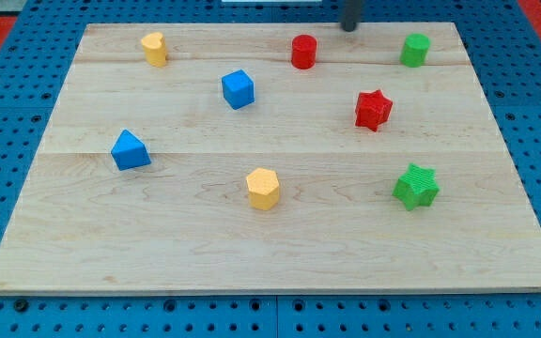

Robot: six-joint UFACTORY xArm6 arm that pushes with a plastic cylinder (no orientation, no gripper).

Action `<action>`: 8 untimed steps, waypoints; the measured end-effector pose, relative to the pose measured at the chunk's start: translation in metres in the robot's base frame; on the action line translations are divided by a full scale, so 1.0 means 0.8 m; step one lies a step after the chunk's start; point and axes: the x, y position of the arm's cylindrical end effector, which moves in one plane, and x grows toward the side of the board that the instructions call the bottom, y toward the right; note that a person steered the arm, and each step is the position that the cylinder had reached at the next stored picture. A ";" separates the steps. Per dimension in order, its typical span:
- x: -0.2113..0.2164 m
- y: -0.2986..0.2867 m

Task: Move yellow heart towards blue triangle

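The yellow heart (155,48) stands near the board's top left corner. The blue triangle (130,150) lies below it, near the view's left edge of the board. My tip (350,28) is at the view's top, at the board's far edge, between the red cylinder (303,51) and the green block (415,49). It is far to the right of the yellow heart and touches no block.
A blue cube (238,88) sits right of the line from heart to triangle. A yellow hexagon (263,188) is at lower centre. A red star (373,109) and a green star (416,185) are on the right. The wooden board (83,253) lies on a blue pegboard.
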 end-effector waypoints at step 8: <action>0.139 -0.271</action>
